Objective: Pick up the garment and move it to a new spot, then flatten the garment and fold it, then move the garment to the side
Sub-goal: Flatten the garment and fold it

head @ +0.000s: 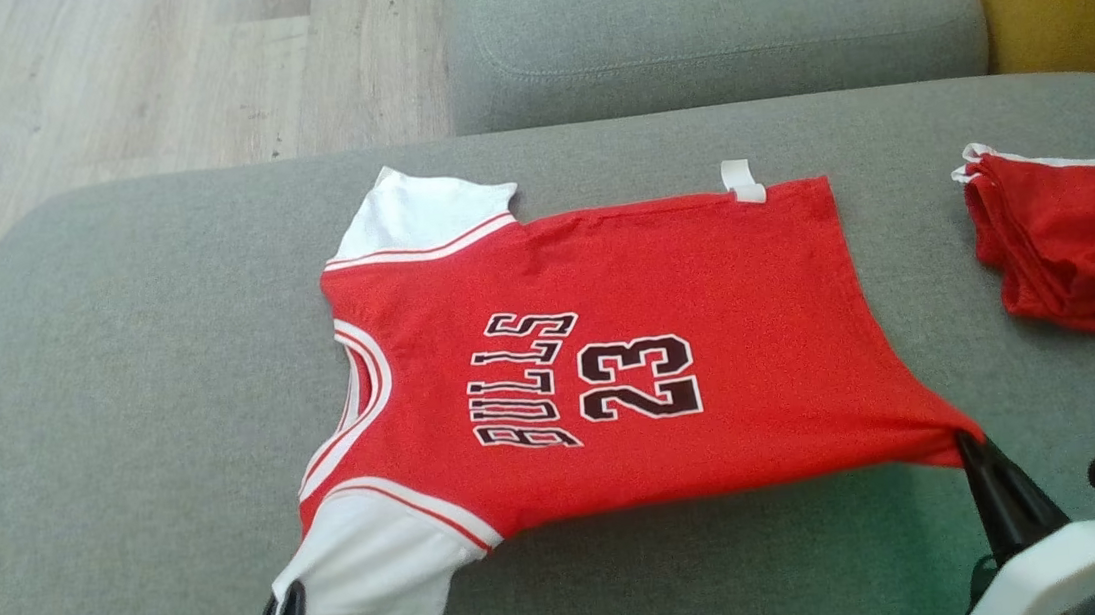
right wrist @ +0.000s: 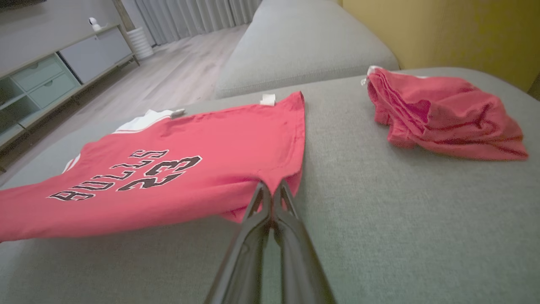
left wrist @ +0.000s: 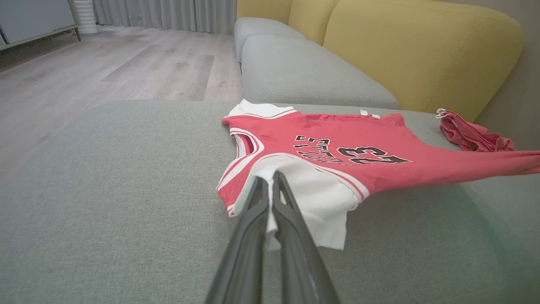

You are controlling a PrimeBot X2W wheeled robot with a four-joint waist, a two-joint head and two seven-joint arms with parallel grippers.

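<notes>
Head view: the red jersey (head: 613, 361) lies spread face-up across the grey sofa seat (head: 115, 409). Its far edge is flat, and its near edge is lifted and pulled taut between the two arms. The left gripper (head: 286, 614) pinches the white sleeve (head: 381, 565) at the lower left. The right gripper (head: 971, 452) pinches the hem corner (head: 947, 435) at the lower right. With that tension, one arm pulling ahead of the other could drag the jersey askew or bunch it. A carry to the right could also run it into the red shorts (head: 1074, 247), which lie well apart on that side.

Left wrist view: only a thin edge of sleeve sits between the fingers, so more tension could pull the cloth free. The fingers are closed tight on the white fabric, and a flap hangs below them.

Right wrist view: the bite is small here too, just the corner, so a slip looks the likeliest failure. The fingers are clamped together on the red corner, which is held raised off the seat.
</notes>
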